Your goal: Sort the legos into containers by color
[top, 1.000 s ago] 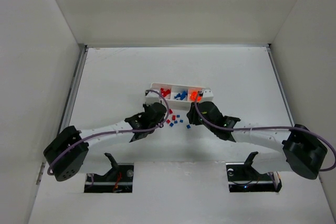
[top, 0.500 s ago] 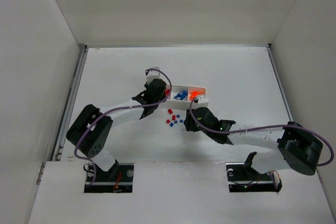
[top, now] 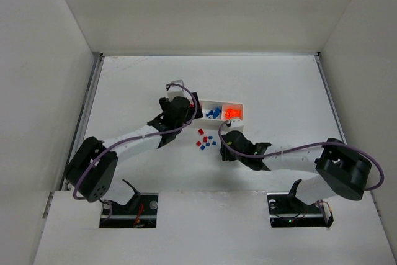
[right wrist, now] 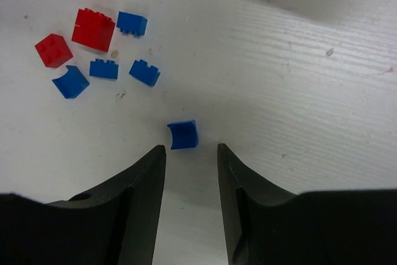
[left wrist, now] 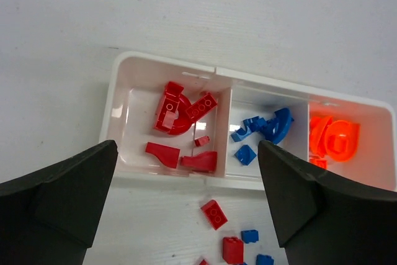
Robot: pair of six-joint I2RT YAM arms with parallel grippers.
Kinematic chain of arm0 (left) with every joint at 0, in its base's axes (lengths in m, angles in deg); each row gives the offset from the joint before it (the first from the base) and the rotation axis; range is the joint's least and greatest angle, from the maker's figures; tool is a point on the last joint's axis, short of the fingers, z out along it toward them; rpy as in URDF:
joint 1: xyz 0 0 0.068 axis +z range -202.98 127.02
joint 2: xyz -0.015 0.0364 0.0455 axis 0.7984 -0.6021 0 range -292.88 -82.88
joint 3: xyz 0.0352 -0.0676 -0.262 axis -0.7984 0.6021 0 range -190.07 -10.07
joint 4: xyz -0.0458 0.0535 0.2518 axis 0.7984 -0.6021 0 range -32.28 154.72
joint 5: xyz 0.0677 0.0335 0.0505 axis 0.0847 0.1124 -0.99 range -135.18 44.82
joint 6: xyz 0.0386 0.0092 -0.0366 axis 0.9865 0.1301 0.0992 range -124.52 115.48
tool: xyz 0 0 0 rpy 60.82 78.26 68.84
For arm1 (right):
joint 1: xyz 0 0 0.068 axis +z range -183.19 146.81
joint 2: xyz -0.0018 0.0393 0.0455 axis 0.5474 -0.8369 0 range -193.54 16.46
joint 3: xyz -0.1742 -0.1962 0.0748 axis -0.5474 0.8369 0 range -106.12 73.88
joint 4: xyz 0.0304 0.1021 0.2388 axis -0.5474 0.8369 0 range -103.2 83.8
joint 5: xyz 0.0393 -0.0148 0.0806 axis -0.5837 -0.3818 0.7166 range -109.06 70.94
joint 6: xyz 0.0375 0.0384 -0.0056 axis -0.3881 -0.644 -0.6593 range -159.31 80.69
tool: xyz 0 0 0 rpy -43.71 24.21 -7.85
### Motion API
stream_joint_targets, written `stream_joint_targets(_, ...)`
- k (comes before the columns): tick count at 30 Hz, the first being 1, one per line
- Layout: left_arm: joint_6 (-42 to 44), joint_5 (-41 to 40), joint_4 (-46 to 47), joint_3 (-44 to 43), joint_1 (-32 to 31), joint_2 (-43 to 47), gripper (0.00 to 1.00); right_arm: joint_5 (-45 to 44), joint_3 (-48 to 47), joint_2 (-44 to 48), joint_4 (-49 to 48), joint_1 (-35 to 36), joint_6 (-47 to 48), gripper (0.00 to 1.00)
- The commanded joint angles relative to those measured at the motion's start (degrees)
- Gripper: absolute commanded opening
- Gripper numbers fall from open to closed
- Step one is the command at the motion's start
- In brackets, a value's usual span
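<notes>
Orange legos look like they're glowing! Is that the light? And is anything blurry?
Top external view: the orange legos wash out into one bright blob. Left wrist view: they glare too, but shapes show; the tray is sharp, the close dark fingers soft-edged.

tray point(left wrist: 112, 118) holds sorted red, blue, orange legos point(left wrist: 177, 111); loose bricks point(left wrist: 214, 214) lie just beside.

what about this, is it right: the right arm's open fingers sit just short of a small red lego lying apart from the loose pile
Wrong colour: the small curved plastic lego ahead of the right arm's open fingers is blue, as the right wrist view shows; the rest holds.
</notes>
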Motion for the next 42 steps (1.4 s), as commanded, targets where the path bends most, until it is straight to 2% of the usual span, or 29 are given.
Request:
stream_joint_targets(1,0.06,-1.89,1.44,3.3,-0.57,6.14,1.0,-0.67,-2.14,-0.86,0.66,0.74,-0.62,0.43)
stream_joint_targets(6,0.67,-5.93,1.44,8.93,-1.19,13.7,1.0,-0.85,-2.4,-2.79,0.75,1.27,-0.62,0.42)
stream_joint_targets(10,0.94,-6.29,1.09,10.69,-2.15,16.17,1.0,-1.37,-3.19,-4.28,0.75,1.54,-0.53,0.42)
stream_joint_targets(16,1.02,-7.35,-6.2,8.41,-4.52,13.72,1.0,-1.9,-3.72,-4.38,2.07,1.62,-1.05,0.26)
stream_joint_targets(21,1.91,-7.17,-3.14,13.23,-7.77,13.89,1.0,-2.96,-3.11,0.44,3.91,2.33,-2.28,0.24)
stream_joint_targets(25,0.68,-7.43,-4.18,15.08,-10.14,14.68,1.0,-2.43,-3.8,5.72,4.71,2.15,-1.41,0.24)
stream_joint_targets(29,-0.64,-7.17,-3.83,16.49,-12.69,16.09,1.0,-1.03,-7.84,7.75,4.19,-1.88,2.89,0.23)
stream_joint_targets(36,-0.38,-11.73,-1.11,17.9,-20.25,16.27,1.0,2.66,-18.12,-1.37,-0.39,-9.18,8.61,0.24)
stream_joint_targets(40,-1.44,-10.78,0.73,19.04,-22.54,16.09,1.0,3.54,-22.69,-7.44,-2.41,-11.9,10.19,0.24)
stream_joint_targets(41,-1.26,-9.82,1.78,19.39,-22.98,15.92,0.95,3.81,-23.49,-8.49,-2.76,-12.52,10.19,0.24)
stream_joint_targets(42,-1.26,-9.11,2.84,19.74,-23.24,15.65,0.8,4.16,-24.28,-9.55,-2.85,-13.22,10.19,0.24)
